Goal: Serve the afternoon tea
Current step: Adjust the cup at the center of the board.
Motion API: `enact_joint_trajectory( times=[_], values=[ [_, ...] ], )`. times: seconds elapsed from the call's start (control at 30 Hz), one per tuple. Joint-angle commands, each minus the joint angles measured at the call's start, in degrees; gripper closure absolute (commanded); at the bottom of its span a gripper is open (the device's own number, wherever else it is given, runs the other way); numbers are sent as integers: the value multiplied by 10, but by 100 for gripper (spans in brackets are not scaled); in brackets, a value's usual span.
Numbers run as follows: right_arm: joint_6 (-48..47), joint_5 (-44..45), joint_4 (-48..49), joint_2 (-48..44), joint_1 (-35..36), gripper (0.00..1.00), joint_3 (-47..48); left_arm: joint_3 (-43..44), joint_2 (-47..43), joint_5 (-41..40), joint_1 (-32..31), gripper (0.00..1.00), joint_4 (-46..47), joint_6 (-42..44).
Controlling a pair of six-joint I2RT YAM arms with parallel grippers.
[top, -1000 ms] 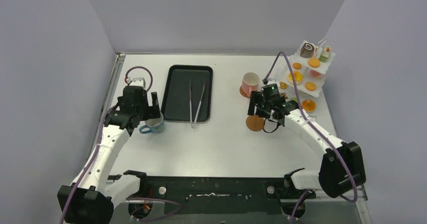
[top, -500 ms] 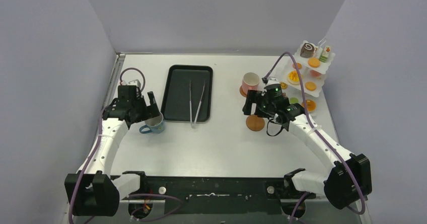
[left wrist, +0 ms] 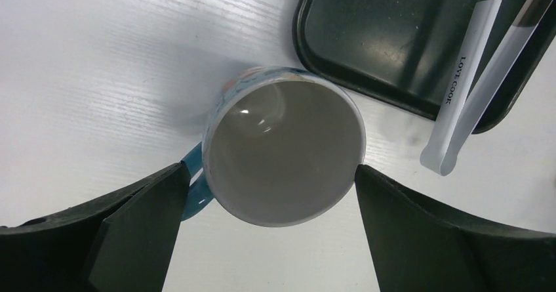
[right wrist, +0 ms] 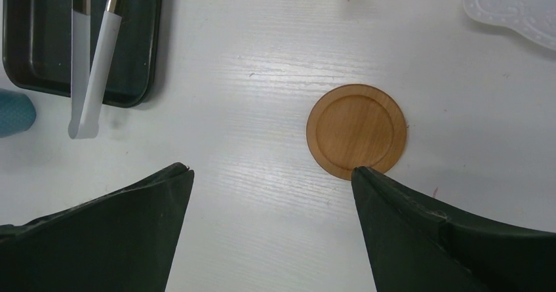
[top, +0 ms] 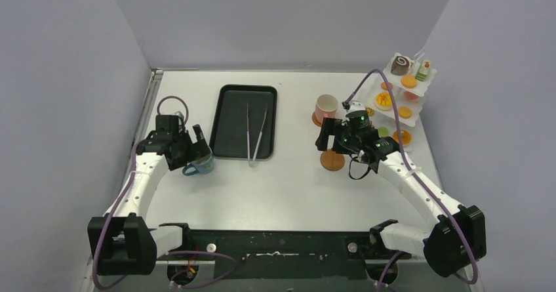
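Tongs (left wrist: 457,88) lie on black tray (left wrist: 367,36); seemingly wooden coaster (right wrist: 356,131) well apart

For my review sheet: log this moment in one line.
left fingers: open, flanking blue cup | right fingers: open, over bare wooden coaster

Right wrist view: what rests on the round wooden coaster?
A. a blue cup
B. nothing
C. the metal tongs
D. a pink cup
B: the coaster lies bare on the table, with nothing standing on it.
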Motion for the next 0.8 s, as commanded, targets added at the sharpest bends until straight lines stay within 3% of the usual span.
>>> enact_joint_trajectory(
  times=[0.0, 0.47, 0.57, 0.7, 0.77],
  values=[
    [6, 3, 17, -30, 3, 3, -2, -19, -10, 30, 3, 3, 7, -39],
    [22, 32, 10, -34, 34, 2, 4, -100, -88, 61, 3, 3, 40, -117],
    [25, 38, 9, -34, 42, 2, 2, -101, -84, 48, 3, 16, 59, -113],
    [31, 45, 12, -33, 53, 2, 1, -89, -72, 33, 3, 52, 71, -98],
    [31, 49, 13, -33, 59, 2, 1, -84, -63, 30, 15, 65, 70, -95]
  ],
)
